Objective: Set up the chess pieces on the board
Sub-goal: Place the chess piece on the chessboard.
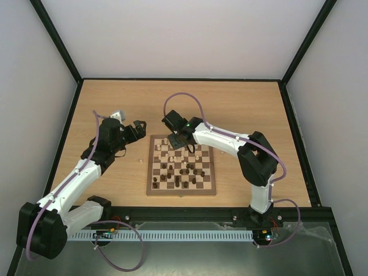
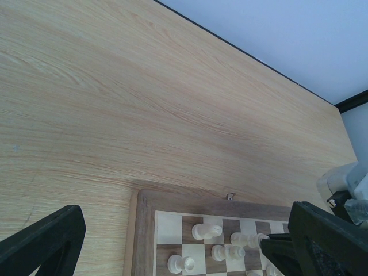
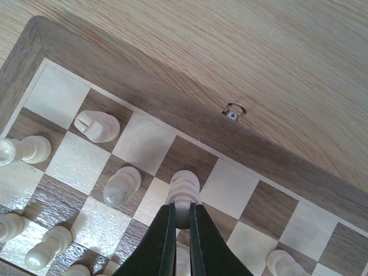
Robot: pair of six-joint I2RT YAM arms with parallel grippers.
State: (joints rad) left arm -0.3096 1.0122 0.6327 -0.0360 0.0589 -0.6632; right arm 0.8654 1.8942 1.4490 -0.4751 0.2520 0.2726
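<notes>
Board (image 1: 181, 191) sits mid-table, closer to the table's near edge than the far one. On its near half we see dark pieces (image 1: 184, 171) scattered loosely, no rows, some just beside each other. On the far half are pale pieces (image 1: 172, 148), also out of order.

Over the board's far rows the right gripper (image 3: 183, 210) has its jaws pinched tight on one pale piece (image 3: 184, 185), gripping just under the head. We cannot tell if its base is on the board or lifted off. It sits over a line between squares, second row from the far border, not centred.

Risks, as we judge them:
- The grip is high and narrow on a turned piece, so it may swivel or slip when moved, and topple if released off-centre.
- A pale neighbour (image 3: 122, 185) stands just beside the fingers on their left, so any sideways sweep would likely knock it.
- Low travel across the board could clip other pieces.

Off the board's far-left corner the left gripper (image 1: 138, 129) hangs over bare table (image 1: 241, 103), jaws wide, holding nothing. It is near the right arm's wrist, and if both reach into the far rows together we expect a clash.

A small metal catch (image 3: 233, 111) at the far border's outer edge could snag anything dragged over it.
</notes>
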